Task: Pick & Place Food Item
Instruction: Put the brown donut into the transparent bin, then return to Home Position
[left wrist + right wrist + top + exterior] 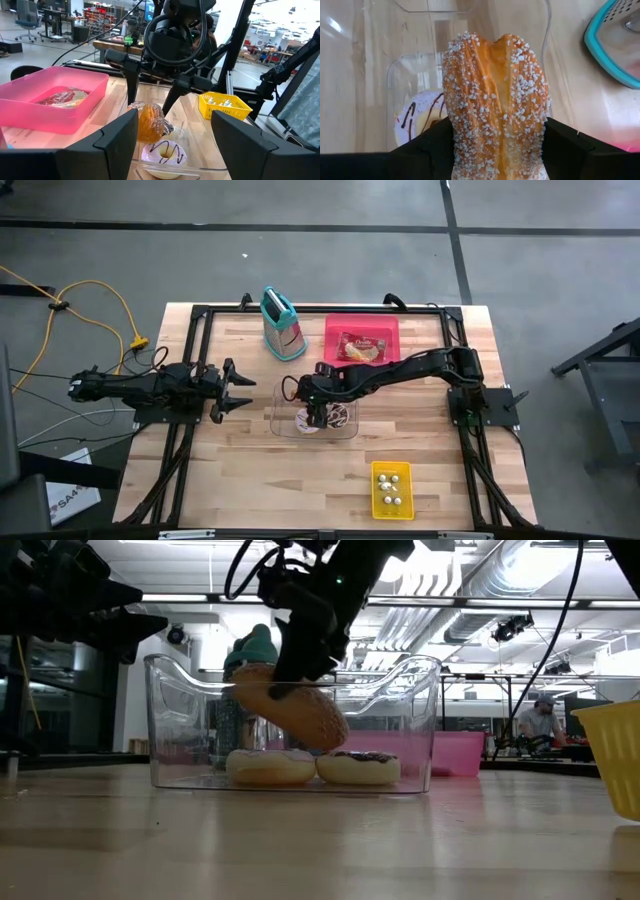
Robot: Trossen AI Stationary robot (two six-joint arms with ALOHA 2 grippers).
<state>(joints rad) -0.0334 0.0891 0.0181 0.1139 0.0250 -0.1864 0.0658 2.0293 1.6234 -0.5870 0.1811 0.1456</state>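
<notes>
Pastry (496,105), golden, ridged, sugar-flecked, sits pinched in right tool (316,416); left tool (236,387) spread.

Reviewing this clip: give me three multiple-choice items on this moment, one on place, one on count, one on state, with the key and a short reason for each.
1. Where is the sugared pastry?
A. In the pink tray
B. Over the clear bin, in the right gripper
C. On the bare table

2. How many doughnuts lie in the clear bin?
A. Two
B. Four
C. None

3. What is the left gripper doing?
A. Holding the grater
B. Shut on a doughnut
C. Open, holding nothing

Key: 1 B, the right gripper clamps the pastry above the bin floor. 2 A, the low view shows two doughnuts side by side. 3 C, its fingers stand apart beside the bin.
</notes>
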